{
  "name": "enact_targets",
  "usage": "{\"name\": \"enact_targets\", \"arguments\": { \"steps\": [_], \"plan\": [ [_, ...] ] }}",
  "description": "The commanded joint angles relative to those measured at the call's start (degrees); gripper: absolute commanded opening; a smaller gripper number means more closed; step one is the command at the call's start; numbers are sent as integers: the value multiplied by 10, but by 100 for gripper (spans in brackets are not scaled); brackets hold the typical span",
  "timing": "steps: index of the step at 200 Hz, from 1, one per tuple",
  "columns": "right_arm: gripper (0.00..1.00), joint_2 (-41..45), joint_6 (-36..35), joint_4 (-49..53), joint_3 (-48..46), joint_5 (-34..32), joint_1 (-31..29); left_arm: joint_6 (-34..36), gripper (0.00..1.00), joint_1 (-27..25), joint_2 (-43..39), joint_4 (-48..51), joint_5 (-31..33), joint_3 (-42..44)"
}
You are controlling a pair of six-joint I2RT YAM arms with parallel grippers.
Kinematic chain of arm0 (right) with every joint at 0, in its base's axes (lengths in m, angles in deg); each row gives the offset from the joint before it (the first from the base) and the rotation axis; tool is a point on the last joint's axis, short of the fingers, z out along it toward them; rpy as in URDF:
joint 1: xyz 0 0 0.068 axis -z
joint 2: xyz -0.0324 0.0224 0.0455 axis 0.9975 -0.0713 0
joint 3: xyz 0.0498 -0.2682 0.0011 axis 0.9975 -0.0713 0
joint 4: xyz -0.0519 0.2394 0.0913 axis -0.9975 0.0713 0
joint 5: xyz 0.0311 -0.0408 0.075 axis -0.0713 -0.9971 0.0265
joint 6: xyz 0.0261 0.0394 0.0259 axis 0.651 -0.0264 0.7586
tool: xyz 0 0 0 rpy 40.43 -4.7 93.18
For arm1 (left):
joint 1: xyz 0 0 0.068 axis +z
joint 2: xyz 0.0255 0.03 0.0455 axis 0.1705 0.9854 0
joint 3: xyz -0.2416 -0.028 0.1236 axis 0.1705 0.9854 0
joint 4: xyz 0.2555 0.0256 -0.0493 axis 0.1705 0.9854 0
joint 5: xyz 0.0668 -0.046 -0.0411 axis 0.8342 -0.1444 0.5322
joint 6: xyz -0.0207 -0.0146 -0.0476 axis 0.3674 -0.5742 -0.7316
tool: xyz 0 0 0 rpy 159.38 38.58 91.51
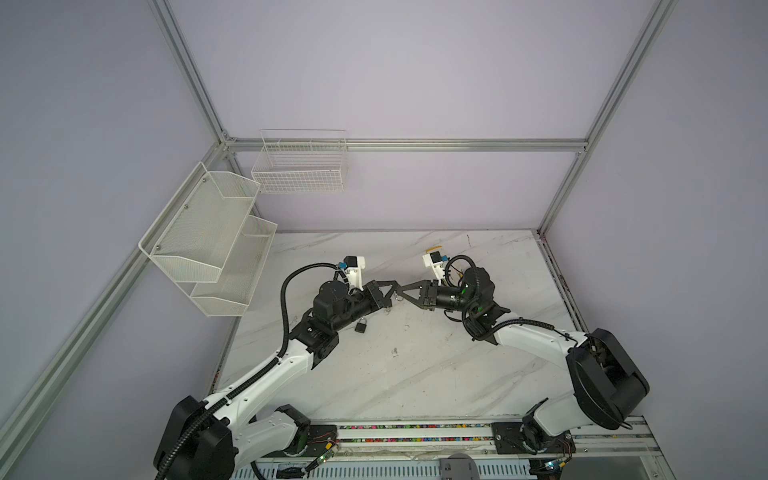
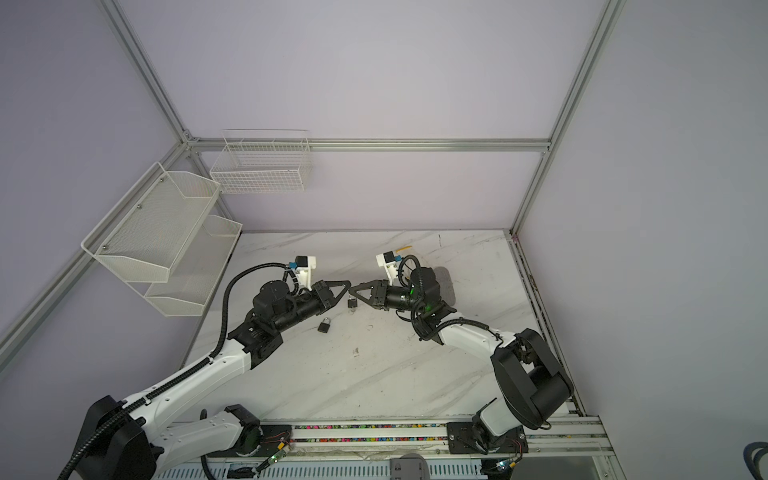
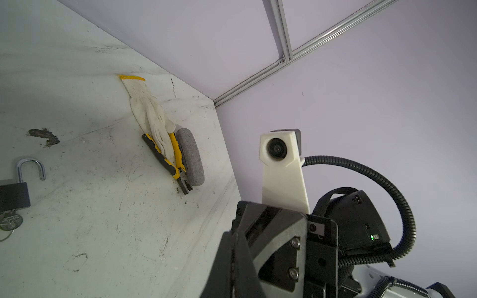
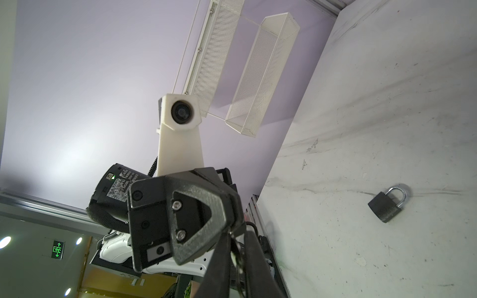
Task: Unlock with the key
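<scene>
My two grippers meet tip to tip above the middle of the marble table (image 1: 415,374). The left gripper (image 1: 395,286) (image 3: 232,258) is shut, and a small silver key (image 4: 236,254) sticks out of its tip. The key's ring (image 1: 399,296) hangs below. The right gripper (image 1: 402,289) (image 4: 233,240) has its fingers drawn in close on either side of that key. Just beneath lies a black padlock (image 2: 352,304) (image 3: 14,192) with its shackle sprung open and another key (image 3: 9,222) in it. A second black padlock (image 1: 361,326) (image 4: 384,206), shackle closed, lies nearer the left arm.
A white glove (image 3: 147,108), yellow-handled pliers (image 3: 165,160) and a grey round pad (image 3: 191,157) lie behind the right arm near the back wall. A two-tier mesh shelf (image 1: 208,232) and a wire basket (image 1: 299,166) hang on the walls at the left.
</scene>
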Motion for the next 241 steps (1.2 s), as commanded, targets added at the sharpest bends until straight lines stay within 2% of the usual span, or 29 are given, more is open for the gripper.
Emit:
{"name": "enact_targets", "arguments": {
  "steps": [1,75,80,95,113,135,165,194,210,241],
  "plan": [
    [11,3,5,-28,-9,16,0,3,0,-3,-5,-18,2,-50],
    [0,13,12,-30,-2,17,0,12,0,-3,-3,-18,8,-50],
    [0,15,12,-29,-2,16,0,13,5,-3,-3,-16,9,-50],
    [0,23,7,-20,-4,10,0,19,30,-2,-6,-9,13,-52],
    [0,35,-15,22,-5,-3,2,33,55,1,-14,3,21,-51],
    [0,56,-61,96,-5,-34,6,67,73,6,-34,74,58,-57],
    [0,71,-105,194,-9,-87,14,122,83,14,-56,181,127,-64],
    [0,72,-153,272,-20,-160,15,168,88,19,-44,277,188,-83],
    [0,72,-184,309,-24,-191,15,194,88,21,-23,326,227,-96],
    [0,72,-199,302,-50,-197,15,255,86,28,63,408,261,-145]
  ]
}}
